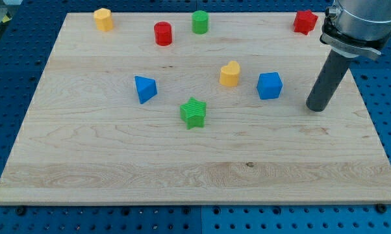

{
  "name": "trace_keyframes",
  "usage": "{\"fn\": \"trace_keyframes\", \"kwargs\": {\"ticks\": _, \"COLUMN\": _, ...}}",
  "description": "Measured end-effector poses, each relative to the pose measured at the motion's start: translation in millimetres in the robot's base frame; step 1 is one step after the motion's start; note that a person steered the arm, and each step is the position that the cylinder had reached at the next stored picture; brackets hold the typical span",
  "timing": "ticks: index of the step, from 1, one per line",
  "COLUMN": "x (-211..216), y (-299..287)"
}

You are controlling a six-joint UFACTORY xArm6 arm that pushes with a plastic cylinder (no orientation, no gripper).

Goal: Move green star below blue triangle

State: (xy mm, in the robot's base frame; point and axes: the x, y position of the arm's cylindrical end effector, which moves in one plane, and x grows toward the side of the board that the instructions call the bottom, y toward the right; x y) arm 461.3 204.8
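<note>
Pale wooden board point(117, 156) is lying on a blue perforated bench point(7, 71) and filling most of the view. I am carrying no gripper, so nothing is opening or clamping; my rod is ending in a bare dark cylinder, and my tip point(317, 108) is resting on the board at the view's right, touching no block. Nearest to it, the blue cube point(269, 85) is sitting a little to the view's left of my tip, clearly apart from it. Just left of that cube, the yellow heart point(229, 74) is standing. The green star point(193, 112) is lying near the middle of the board, lower than the heart and to its left. The blue triangle point(145, 88) is sitting up and to the left of the star, near it but not touching. Along the view's top edge, a yellow block point(103, 19), a red cylinder point(163, 33), a green cylinder point(200, 21) and a red star point(304, 21) are spreading out from left to right, the red star sitting just beside my arm's housing.
</note>
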Motion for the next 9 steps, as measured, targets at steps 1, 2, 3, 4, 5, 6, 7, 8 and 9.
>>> {"fn": "trace_keyframes", "kwargs": {"ticks": 1, "x": 0.0, "y": -26.2}}
{"fn": "trace_keyframes", "kwargs": {"ticks": 2, "x": 0.0, "y": -71.4}}
{"fn": "trace_keyframes", "kwargs": {"ticks": 3, "x": 0.5, "y": -118.5}}
{"fn": "trace_keyframes", "kwargs": {"ticks": 4, "x": 7.0, "y": -132.8}}
{"fn": "trace_keyframes", "kwargs": {"ticks": 5, "x": 8.2, "y": -144.2}}
{"fn": "trace_keyframes", "kwargs": {"ticks": 6, "x": 11.6, "y": -185.1}}
{"fn": "trace_keyframes", "kwargs": {"ticks": 7, "x": 11.6, "y": -191.0}}
{"fn": "trace_keyframes", "kwargs": {"ticks": 8, "x": 19.6, "y": -199.6}}
{"fn": "trace_keyframes", "kwargs": {"ticks": 9, "x": 34.0, "y": -221.4}}
